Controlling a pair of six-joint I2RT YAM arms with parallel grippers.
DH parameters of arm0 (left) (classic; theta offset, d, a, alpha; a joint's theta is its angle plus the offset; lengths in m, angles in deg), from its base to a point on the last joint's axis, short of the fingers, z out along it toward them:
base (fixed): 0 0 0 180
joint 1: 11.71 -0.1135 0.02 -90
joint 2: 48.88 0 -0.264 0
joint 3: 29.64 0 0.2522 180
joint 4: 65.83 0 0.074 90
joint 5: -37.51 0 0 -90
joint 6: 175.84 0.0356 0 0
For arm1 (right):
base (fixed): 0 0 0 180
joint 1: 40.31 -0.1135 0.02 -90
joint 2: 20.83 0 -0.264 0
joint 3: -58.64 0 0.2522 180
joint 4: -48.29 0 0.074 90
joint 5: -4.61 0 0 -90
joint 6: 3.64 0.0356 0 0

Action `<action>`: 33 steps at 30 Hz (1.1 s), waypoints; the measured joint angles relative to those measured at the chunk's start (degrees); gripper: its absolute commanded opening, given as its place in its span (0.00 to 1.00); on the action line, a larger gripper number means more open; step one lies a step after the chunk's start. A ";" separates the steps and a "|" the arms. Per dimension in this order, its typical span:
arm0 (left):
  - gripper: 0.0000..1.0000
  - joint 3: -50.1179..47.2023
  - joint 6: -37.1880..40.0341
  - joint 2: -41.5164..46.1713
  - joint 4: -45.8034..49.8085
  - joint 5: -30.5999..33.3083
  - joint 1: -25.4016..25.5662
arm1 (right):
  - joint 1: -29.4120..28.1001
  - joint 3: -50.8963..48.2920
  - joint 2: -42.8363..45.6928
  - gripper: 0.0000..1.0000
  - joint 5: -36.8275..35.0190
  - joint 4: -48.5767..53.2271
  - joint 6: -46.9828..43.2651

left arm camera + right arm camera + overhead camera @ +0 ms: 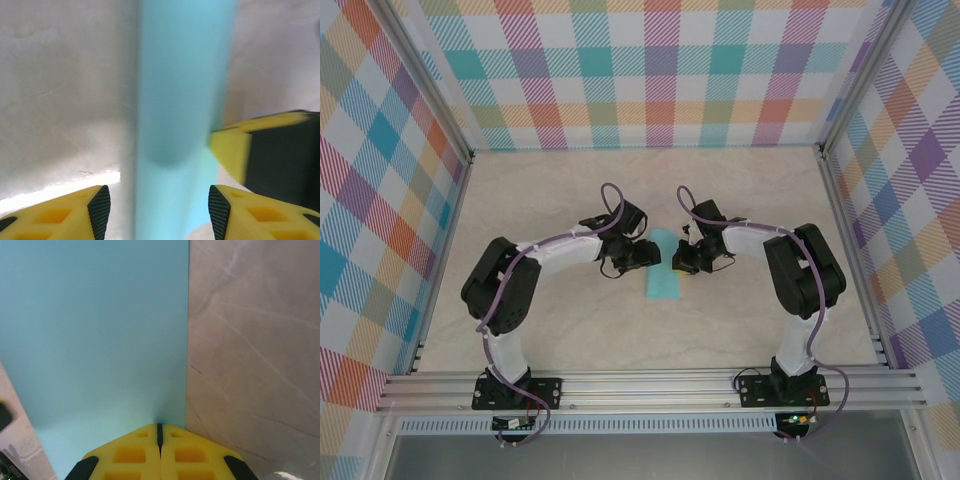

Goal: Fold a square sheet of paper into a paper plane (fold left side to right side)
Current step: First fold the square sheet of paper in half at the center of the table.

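The turquoise sheet of paper (663, 284) lies on the table as a narrow rectangular strip between the two arms; no pointed plane shape is in view. My left gripper (640, 256) hovers at the strip's left side, open. In the left wrist view the paper (180, 100) runs lengthwise between its black pads (99, 207), untouched by them. My right gripper (683, 263) is at the strip's right side, shut, its yellow tips (160, 429) pressed down on the paper (100, 340) close to its straight right edge. A right finger (232, 150) shows in the left wrist view, resting on the paper.
The beige marbled table (740, 200) is boxed in by plaid walls (650, 70) on three sides. An aluminium rail (650, 385) carrying both arm bases runs along the near edge. Bare tabletop (250, 365) lies right of the paper.
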 measured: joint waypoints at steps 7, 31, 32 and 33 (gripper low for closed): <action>0.40 -0.02 0.35 5.95 -5.22 -7.43 -0.11 | 0.00 0.42 -0.11 0.05 -0.17 0.68 -0.39; 0.28 -1.77 0.28 -8.07 -9.79 -11.89 -1.36 | -0.39 1.60 -0.55 0.05 -1.14 2.38 -0.79; 0.28 -2.34 0.31 -8.15 -9.79 -11.67 -1.62 | -0.39 1.60 -0.55 0.05 -1.14 2.40 -0.81; 0.28 -2.89 0.35 -8.17 -9.79 -11.54 -1.86 | -0.42 1.62 -0.59 0.05 -1.20 2.40 -0.81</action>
